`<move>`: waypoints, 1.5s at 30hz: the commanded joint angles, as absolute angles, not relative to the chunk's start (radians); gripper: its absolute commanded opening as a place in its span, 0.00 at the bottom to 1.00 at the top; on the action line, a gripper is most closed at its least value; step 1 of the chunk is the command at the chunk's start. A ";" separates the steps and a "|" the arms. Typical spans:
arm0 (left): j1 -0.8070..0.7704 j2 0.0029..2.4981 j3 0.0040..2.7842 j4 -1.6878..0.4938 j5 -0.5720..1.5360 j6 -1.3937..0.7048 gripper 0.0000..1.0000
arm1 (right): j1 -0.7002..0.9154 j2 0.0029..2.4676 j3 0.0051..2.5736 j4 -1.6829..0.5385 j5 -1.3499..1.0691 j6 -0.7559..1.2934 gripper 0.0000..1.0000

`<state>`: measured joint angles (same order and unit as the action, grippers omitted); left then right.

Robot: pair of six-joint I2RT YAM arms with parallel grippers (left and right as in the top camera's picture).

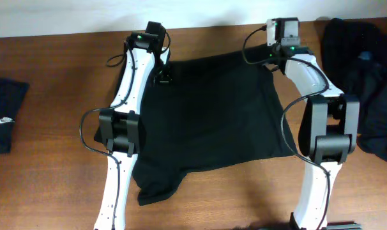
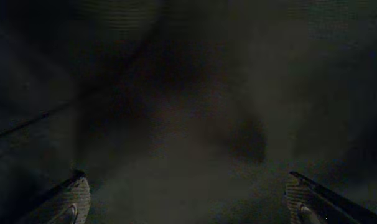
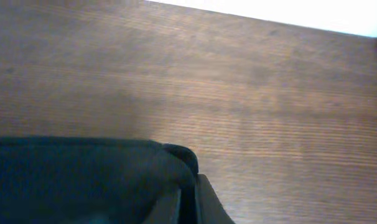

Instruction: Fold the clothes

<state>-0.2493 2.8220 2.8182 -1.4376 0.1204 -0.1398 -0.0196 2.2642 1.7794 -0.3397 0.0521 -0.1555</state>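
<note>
Black T-shirt [image 1: 212, 115]: left jaws apart, right jaws tight on its corner; far-left white logo [image 1: 6, 119] unreadable

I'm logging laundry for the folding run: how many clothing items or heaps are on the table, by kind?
spread black shirt: 1
folded dark garment with white logo: 1
dark heap, pieces not countable: 1
Total: 3

The only mark is a small white logo [image 1: 6, 119] on the folded dark garment [image 1: 3, 102], well to the left of the spread black shirt [image 1: 212, 115]. It is too small to read. No other text, number or label is legible.
</note>
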 commanded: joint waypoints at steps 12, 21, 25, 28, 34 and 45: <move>-0.247 2.817 2.819 -1.426 0.122 -0.141 0.99 | -0.033 2.260 1.839 -0.390 0.056 -0.161 0.99; -0.239 2.816 2.820 -1.379 0.091 -0.142 0.99 | -0.003 2.251 1.886 -0.710 -0.079 -0.160 1.00; -0.236 2.816 2.820 -1.335 0.091 -0.142 0.99 | -0.004 2.251 1.885 -0.763 -0.215 -0.160 0.93; -0.236 2.816 2.820 -1.309 0.089 -0.142 1.00 | -0.001 2.252 1.883 -0.771 -0.225 -0.160 0.91; -0.236 2.816 2.820 -1.229 0.081 -0.141 0.99 | 0.000 2.276 1.883 -0.745 -0.225 -0.161 0.49; -0.215 2.821 2.815 -1.208 0.030 -0.141 0.01 | 0.001 2.283 1.883 -0.721 -0.226 -0.160 0.09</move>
<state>-0.2272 2.8220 2.8178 -1.2076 0.0658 -0.1402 -0.0055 2.2642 1.8610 -0.7250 -0.2100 -0.1612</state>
